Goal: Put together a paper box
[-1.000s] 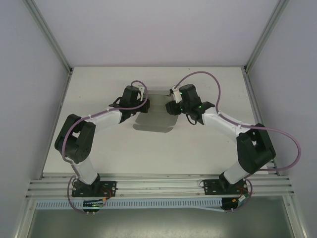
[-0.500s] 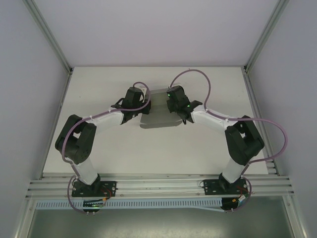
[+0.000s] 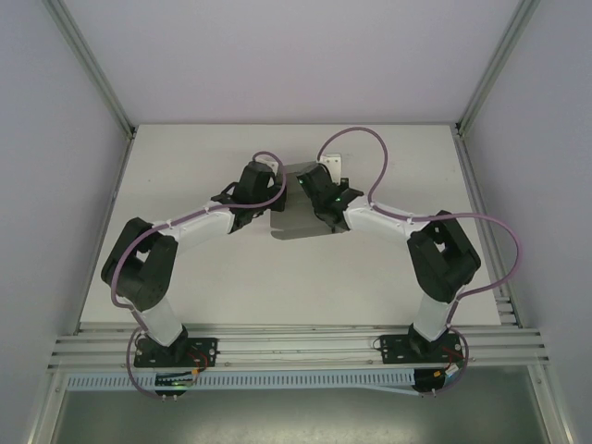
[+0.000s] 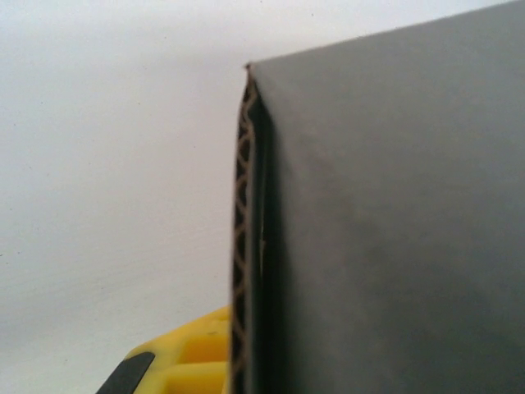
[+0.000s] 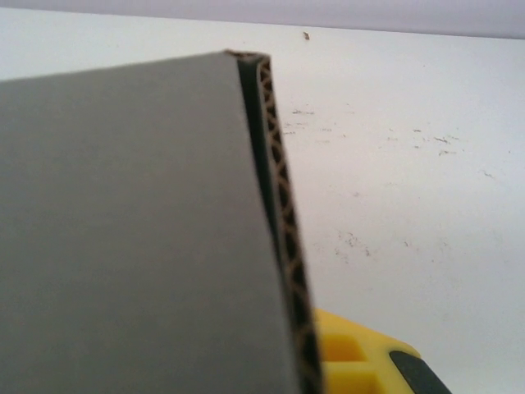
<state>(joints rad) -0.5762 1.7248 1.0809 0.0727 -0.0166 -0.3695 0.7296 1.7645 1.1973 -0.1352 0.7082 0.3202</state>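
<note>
You have one white worktop [image 3: 185, 277] between pale walls [image 3: 55, 139]. At its far middle is one paper box [image 3: 298, 220] of plain grey corrugated cardboard. The left fingers [image 4: 189, 361] clamp its edge. The right fingers [image 5: 353, 353] are at the other edge, but I cannot tell if they grip it.

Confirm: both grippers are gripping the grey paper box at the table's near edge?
Wrong place. The top external view shows the paper box out around the middle of the table, far from its near edge; the left gripper does grip it, but I cannot tell if the right gripper does.

White table [image 3: 370, 268] — grey paper box [image 3: 301, 220] atop.
</note>
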